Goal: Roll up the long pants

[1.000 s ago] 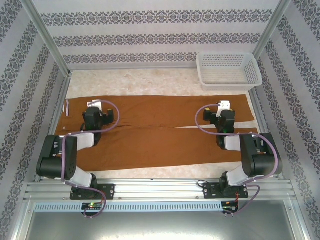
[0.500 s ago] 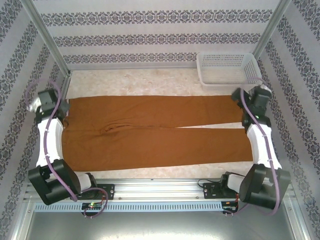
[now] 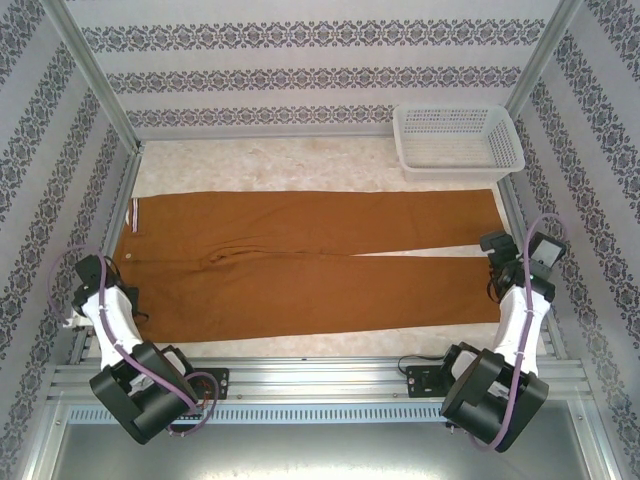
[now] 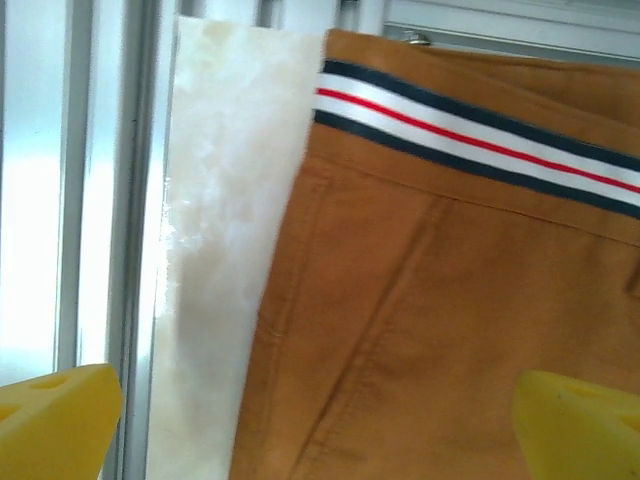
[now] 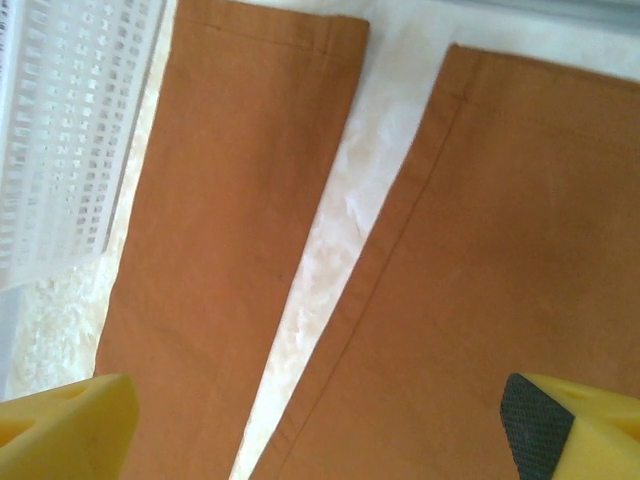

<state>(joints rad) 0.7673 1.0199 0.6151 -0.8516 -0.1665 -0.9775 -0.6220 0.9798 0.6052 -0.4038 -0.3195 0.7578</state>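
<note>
The long pants (image 3: 320, 265) lie flat across the table, rust-brown, with the striped waistband (image 4: 470, 135) at the left and both leg ends at the right. My left gripper (image 3: 103, 279) hovers open by the near left corner of the waist; in the left wrist view its yellow fingertips (image 4: 55, 420) straddle the pants (image 4: 420, 330) and nothing is between them. My right gripper (image 3: 500, 254) is open above the leg ends. In the right wrist view, the two legs (image 5: 480, 260) show below it with a strip of bare table between them.
A white plastic basket (image 3: 458, 140) stands at the back right, just beyond the far leg's end, and shows as the basket (image 5: 70, 130) in the right wrist view. Metal frame rails (image 4: 110, 200) run along the table's left edge. Patterned walls enclose three sides.
Both arms left the middle of the pants, swung out to the side edges, then drew back toward the near corners. The pants lie flat as before.
</note>
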